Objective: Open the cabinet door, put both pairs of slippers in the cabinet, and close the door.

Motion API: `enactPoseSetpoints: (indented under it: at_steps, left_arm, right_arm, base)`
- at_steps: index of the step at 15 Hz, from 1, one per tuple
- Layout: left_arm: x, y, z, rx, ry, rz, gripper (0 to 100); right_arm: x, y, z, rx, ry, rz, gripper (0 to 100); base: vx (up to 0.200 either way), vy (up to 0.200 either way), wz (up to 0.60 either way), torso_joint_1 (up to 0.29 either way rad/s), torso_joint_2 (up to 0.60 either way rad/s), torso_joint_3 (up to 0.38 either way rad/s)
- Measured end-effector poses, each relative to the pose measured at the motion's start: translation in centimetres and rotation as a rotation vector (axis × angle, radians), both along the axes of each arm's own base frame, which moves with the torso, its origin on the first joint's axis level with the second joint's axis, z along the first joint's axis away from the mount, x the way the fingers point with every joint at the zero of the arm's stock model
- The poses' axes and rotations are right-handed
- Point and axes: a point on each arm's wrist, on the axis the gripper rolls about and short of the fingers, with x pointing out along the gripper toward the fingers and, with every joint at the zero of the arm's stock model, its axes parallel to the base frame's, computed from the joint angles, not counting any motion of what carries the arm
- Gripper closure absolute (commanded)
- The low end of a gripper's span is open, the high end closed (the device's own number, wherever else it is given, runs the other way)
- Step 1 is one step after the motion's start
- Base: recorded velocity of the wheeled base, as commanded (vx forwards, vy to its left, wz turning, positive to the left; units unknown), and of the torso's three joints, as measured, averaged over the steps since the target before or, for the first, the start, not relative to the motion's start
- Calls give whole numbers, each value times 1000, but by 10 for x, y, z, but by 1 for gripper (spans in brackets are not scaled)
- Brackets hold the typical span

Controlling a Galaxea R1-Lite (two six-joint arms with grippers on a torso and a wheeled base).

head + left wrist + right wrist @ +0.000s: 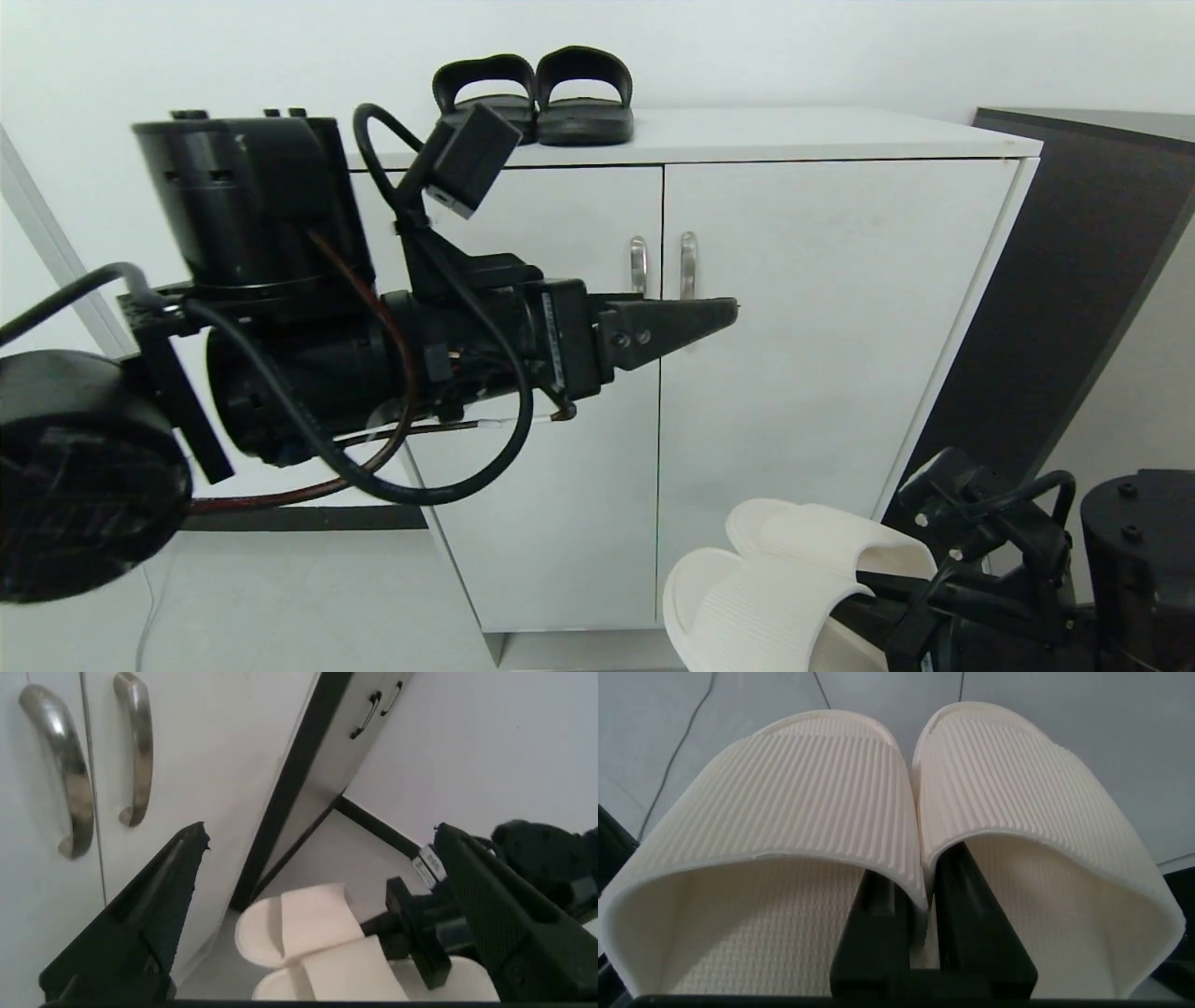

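The white cabinet (794, 308) has both doors closed, with two metal handles (663, 265) side by side at the centre seam. A black pair of slippers (537, 93) rests on its top. My left gripper (719, 313) is held open just in front of the doors, slightly below the handles (93, 765); nothing lies between its fingers (140, 924). Low at the right, my right gripper (915, 905) is shut on the white pair of slippers (794, 579), pinching their two inner sides together under the straps (906, 803). The white slippers (318, 952) hang in front of the right door.
A dark panel (1055, 308) leans beside the cabinet's right side. A white wall stands behind, and pale floor (308, 597) lies to the left of the cabinet with a thin cable on it.
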Motion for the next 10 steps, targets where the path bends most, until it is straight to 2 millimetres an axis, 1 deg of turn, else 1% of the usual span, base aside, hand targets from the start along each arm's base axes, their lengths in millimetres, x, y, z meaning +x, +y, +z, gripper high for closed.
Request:
enactPoseSetpoints:
  at_steps: [2, 5, 10]
  left_arm:
    - [12, -10, 1, 8, 11, 0, 0]
    - [25, -21, 6, 15, 19, 30, 0]
    - [43, -32, 10, 34, 33, 125, 0]
  right_arm:
    - [0, 0, 0, -1, 0, -1, 100]
    - [0, 0, 0, -1, 1, 0, 100]
    - [0, 0, 0, -2, 1, 0, 100]
  base:
    - [0, 0, 0, 0, 0, 0]
    - [0, 0, 0, 0, 0, 0]
    - [0, 0, 0, 0, 0, 0]
